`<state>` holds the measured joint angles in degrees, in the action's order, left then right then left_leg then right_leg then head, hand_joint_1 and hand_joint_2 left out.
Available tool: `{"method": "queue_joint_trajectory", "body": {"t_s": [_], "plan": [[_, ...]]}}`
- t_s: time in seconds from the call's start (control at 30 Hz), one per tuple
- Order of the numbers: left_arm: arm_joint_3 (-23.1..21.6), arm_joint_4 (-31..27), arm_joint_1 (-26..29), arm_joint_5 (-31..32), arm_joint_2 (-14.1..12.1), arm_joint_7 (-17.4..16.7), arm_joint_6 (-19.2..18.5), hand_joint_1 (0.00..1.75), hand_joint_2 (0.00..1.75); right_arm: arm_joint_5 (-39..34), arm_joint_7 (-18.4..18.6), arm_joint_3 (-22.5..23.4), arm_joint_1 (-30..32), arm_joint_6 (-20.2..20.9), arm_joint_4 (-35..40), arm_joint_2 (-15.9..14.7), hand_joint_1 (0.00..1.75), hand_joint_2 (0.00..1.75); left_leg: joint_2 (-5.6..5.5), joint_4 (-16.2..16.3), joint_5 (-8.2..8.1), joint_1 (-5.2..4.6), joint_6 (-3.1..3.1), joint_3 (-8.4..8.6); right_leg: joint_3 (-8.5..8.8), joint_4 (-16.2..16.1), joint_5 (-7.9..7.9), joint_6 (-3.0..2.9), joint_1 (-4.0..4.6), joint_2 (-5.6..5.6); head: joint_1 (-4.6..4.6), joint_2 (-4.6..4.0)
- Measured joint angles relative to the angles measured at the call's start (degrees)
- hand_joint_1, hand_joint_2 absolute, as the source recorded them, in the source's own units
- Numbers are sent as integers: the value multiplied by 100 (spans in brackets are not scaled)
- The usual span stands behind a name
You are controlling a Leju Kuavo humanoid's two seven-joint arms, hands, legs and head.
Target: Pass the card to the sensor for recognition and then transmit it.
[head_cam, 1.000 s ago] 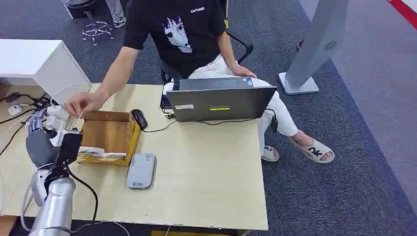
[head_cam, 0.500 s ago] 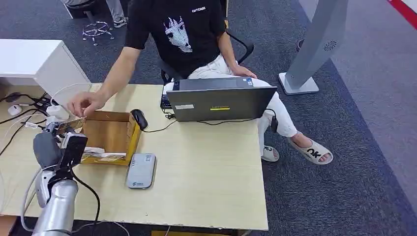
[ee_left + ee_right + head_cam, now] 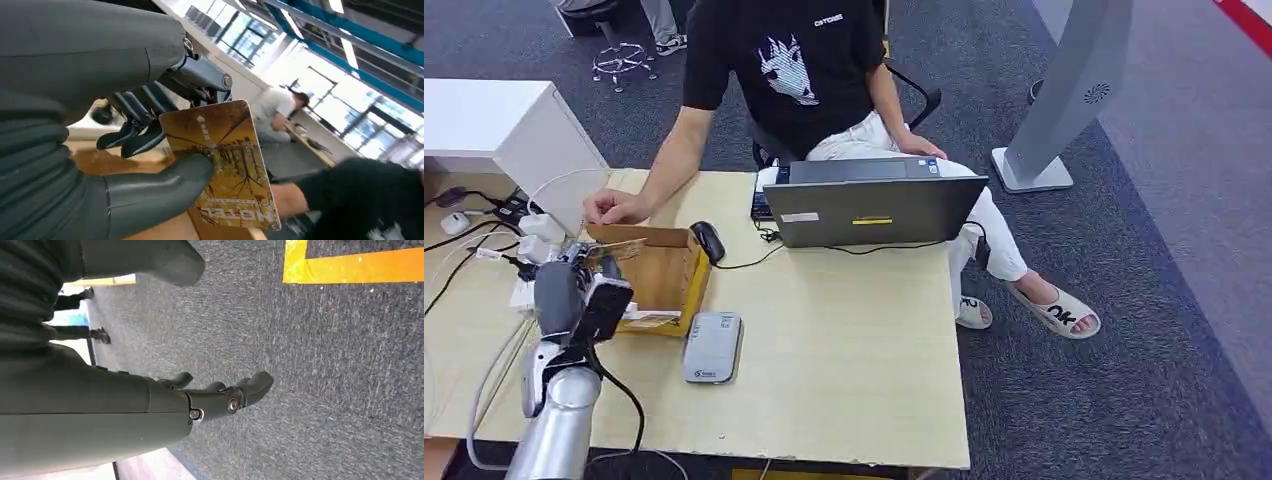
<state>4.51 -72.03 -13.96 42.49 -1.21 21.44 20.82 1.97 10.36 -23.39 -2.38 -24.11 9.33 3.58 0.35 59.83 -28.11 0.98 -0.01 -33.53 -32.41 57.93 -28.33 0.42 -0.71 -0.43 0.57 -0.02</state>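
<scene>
Wooden table (image 3: 844, 330): left hand (image 3: 574, 290) pinches card (image 3: 225, 160), upright, above box (image 3: 659, 275).

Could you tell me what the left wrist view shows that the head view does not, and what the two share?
Left wrist view alone: the card's printed face, golden with bare trees, pinched between the thumb and the dark fingers.

Head view alone: the grey sensor on the table, the laptop and the mouse.

Both: the left hand holding the card beside the box, and the seated person.
</scene>
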Motion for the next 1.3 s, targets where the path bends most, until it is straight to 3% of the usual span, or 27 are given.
{"method": "queue_joint_trajectory", "body": {"t_s": [0.2,0.3,0.57,0.8,0.9,1.3], "plan": [[-828,-508,74,20,191,-444,-662,175,175,-42,-59,0,-5,-6,-2,0,0,175,3,2,-1,-3,2,-1,0,0,1,1,-2,2,0,0],[-1148,-635,85,70,214,-505,-736,175,175,-50,-59,0,-8,-6,0,0,0,175,3,2,-1,-3,2,-1,0,0,1,1,-2,2,0,0],[-1387,-729,92,172,230,-561,-849,175,175,-66,-59,0,-7,-7,-2,0,0,175,2,1,-1,-2,2,0,-1,0,0,1,-1,2,0,0],[-1890,-685,63,1091,188,-1531,-1529,175,175,-188,-9,2,-5,-9,-2,0,0,175,4,2,-1,-4,2,-1,-1,0,1,1,-3,3,0,0],[-2192,-617,26,1659,79,-1891,-1520,175,175,-253,11,13,-1,-13,-2,0,0,175,4,3,-1,-4,2,0,-1,0,1,2,-4,3,0,0],[-2648,-574,-128,2424,-203,-2623,-1564,175,175,-415,41,96,10,-48,-4,2,0,175,4,2,-1,-3,2,-1,-3,0,1,1,-3,4,2,0]]}}
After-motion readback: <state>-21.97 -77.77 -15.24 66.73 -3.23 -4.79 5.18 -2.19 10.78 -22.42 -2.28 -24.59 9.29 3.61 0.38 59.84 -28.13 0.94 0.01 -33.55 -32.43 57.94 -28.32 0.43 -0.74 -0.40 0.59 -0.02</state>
